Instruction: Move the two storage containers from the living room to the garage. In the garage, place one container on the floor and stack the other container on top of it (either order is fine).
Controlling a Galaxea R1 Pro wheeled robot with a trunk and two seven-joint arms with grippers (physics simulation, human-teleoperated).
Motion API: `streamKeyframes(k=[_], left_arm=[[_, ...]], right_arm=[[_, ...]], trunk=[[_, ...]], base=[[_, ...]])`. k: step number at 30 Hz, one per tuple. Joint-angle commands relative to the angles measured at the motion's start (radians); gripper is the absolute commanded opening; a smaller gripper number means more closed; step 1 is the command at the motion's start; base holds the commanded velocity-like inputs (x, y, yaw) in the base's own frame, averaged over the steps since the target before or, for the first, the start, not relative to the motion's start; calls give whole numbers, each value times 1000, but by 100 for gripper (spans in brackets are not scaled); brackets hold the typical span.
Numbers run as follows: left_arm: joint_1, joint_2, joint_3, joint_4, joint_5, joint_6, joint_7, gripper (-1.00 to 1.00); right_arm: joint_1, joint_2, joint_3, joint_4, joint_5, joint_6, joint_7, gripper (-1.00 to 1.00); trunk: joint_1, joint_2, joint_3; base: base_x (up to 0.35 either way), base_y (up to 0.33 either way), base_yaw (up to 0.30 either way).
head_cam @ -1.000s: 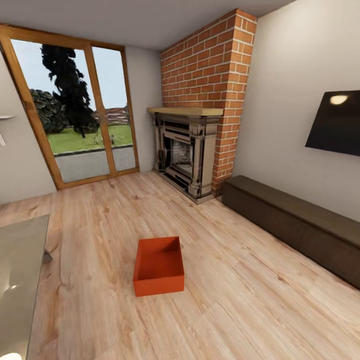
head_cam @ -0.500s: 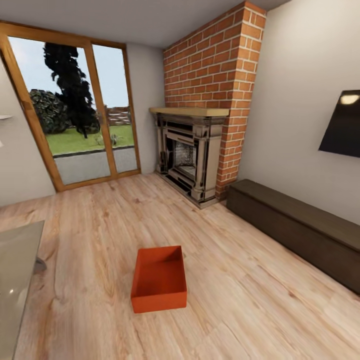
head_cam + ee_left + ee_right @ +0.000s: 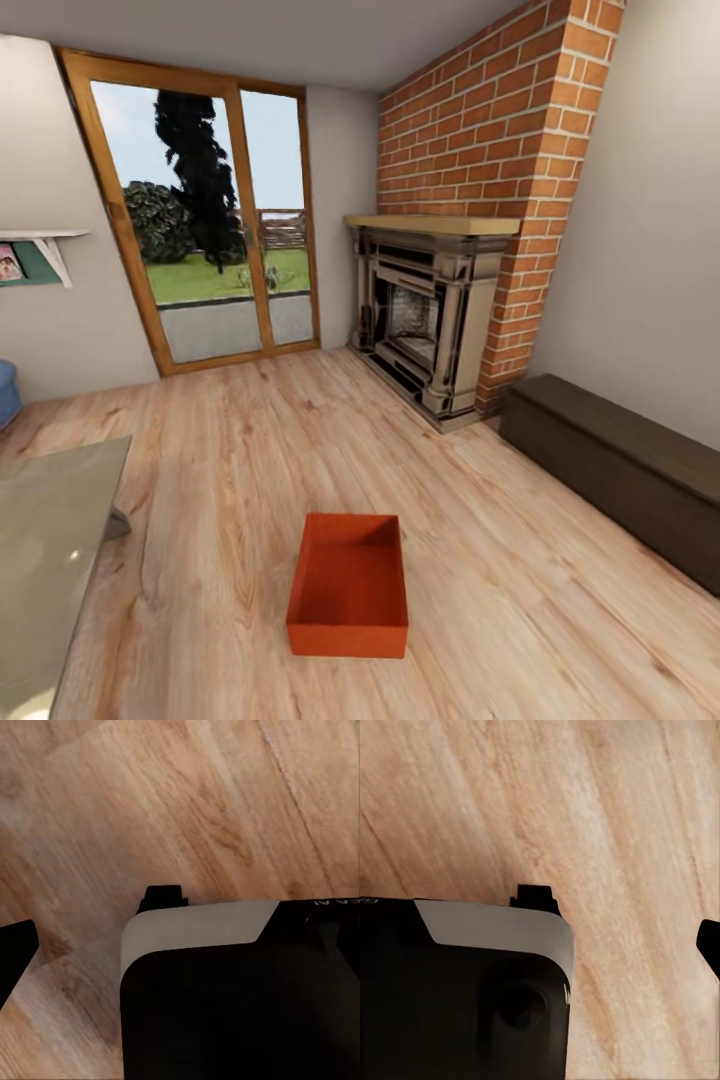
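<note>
One orange-red storage container (image 3: 349, 585) sits open-topped and empty on the living room's light wood-plank floor (image 3: 230, 450), in the lower middle of the head view. In the left wrist view my left gripper (image 3: 90, 926) hangs over bare wood planks with its dark fingertips (image 3: 165, 897) spread wide and nothing between them. My right gripper (image 3: 622, 922) likewise hovers above the planks, its fingertips (image 3: 537, 898) far apart and empty. A dark part of my own body with a pale band covers much of both wrist views.
A red brick fireplace (image 3: 435, 320) stands at the back right beside glass doors (image 3: 210, 230). A long dark brown chest (image 3: 620, 470) lines the right wall. A grey low table (image 3: 50, 560) is at the left, with a blue sofa edge (image 3: 6, 392) behind it.
The whole head view has shifted: the camera came closer and turned, so the container sits lower and the wall screen has left the frame. Nothing in the room moved.
</note>
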Motion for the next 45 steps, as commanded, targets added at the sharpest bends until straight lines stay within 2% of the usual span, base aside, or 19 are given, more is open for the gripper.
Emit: streamKeyframes(k=[1,23,33,45], left_arm=[[-1,0,-1,1,-4,-4,4,100],[-1,0,-1,1,-4,-6,4,100],[-1,0,-1,1,-4,-7,4,100],[-1,0,-1,1,-4,-7,4,100]], right_arm=[[-1,1,8,3,-8,-3,-1,100],[0,1,8,3,-8,-3,-1,100],[-1,1,9,3,-8,-3,-1,100],[-1,1,8,3,-8,-3,-1,100]], trunk=[[1,0,-1],[1,0,-1],[1,0,-1],[1,0,-1]], base=[[322,0,251],[313,0,26],[58,0,0],[226,0,0]])
